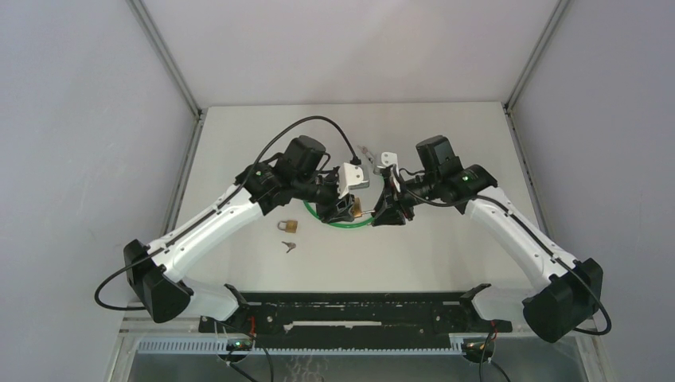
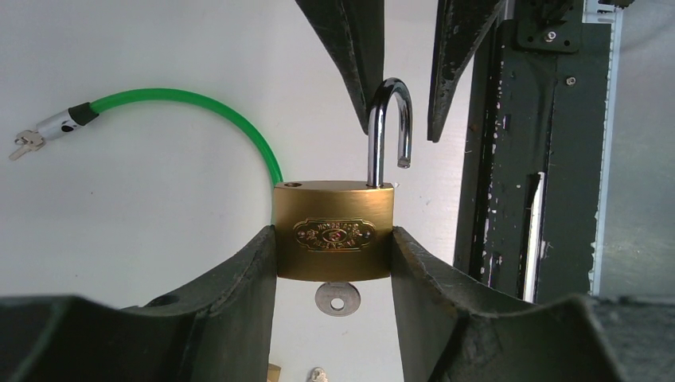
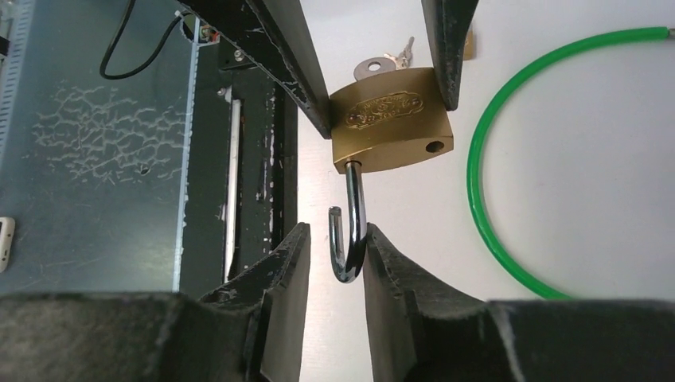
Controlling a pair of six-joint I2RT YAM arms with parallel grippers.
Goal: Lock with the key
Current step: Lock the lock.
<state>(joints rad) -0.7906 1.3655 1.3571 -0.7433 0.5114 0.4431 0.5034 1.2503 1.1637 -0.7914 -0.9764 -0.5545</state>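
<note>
The left gripper (image 2: pixel 333 239) clamps the padlock (image 2: pixel 334 203) above the desk's (image 1: pixel 446 247) middle, key (image 2: pixel 337 297) seated underneath, steadying it; the right gripper (image 3: pixel 336 232) straddles the open shackle (image 3: pixel 356 207), jaws apart, seemingly to press it home.

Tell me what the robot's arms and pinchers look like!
The left arm and right arm are both white with chunky black joints. A black cable loops over the left one, and each arm has a tiny green light near its wrist. The fingers are black, wedge-shaped and a bit scuffed.
</note>
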